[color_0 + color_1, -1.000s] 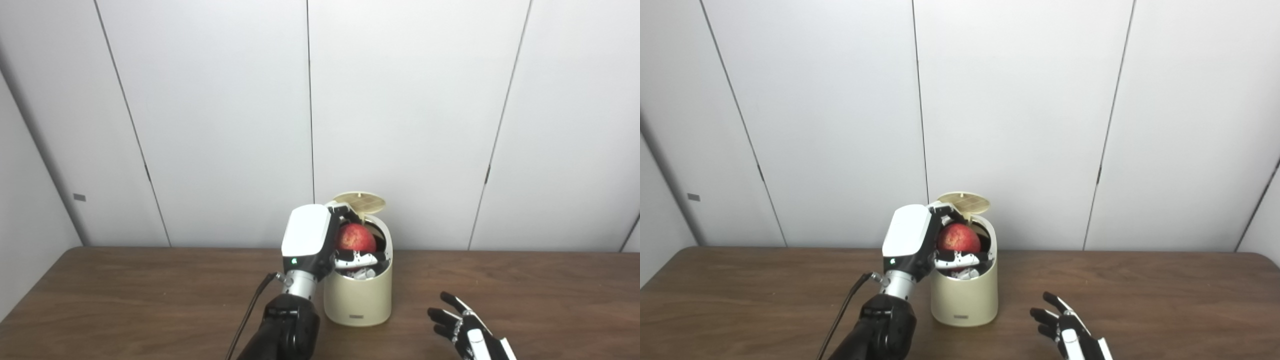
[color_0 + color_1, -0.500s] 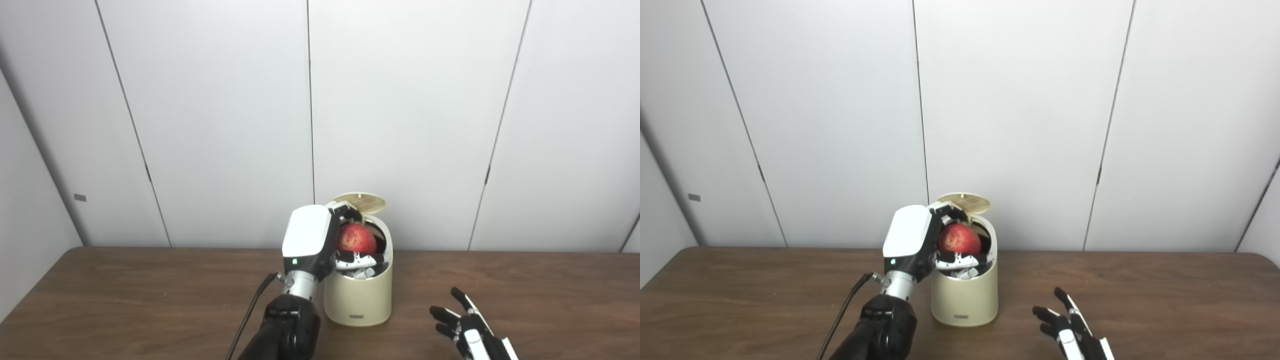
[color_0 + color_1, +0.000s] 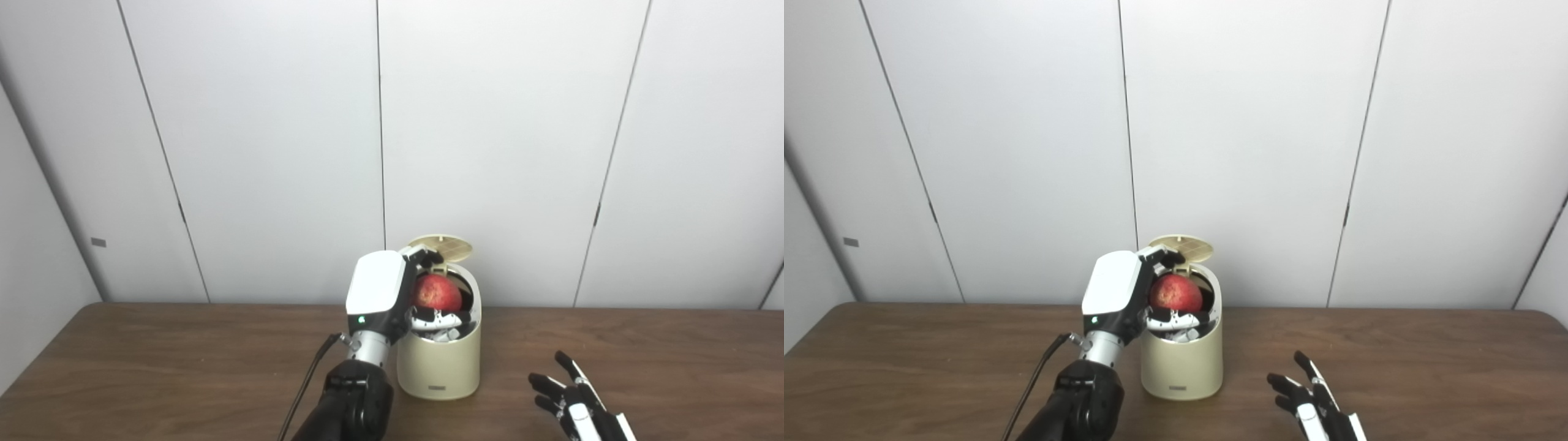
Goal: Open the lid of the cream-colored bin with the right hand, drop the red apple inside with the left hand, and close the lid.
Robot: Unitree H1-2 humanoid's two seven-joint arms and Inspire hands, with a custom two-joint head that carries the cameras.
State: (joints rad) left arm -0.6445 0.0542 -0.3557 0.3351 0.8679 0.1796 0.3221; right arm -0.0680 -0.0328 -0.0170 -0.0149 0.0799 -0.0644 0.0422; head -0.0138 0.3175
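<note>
At the lower centre of the frame we have the cream-colored bin (image 3: pixel 438 361) standing on the table (image 3: pixel 153 361), its lid (image 3: pixel 442 247) swung up and back so the mouth is open. Our left hand (image 3: pixel 392 300) sits just left of the bin's mouth, its fingers (image 3: pixel 436 318) curled round the red apple (image 3: pixel 436 292), which hangs in the opening, mostly below the rim and not yet dropped. Our right hand (image 3: pixel 572 401) lies low at the lower right of the frame, well apart from the bin, fingers spread and holding nothing. We judge the lid-opening step done and the drop step in hand: the apple is in the mouth and only the release remains. The next move calls for us to loosen the left fingers so the apple falls clear, then draw that hand back to the left without catching the rim or the raised lid. After that the lid must come down, so our right hand will need to reach up toward the frame's centre.
</note>
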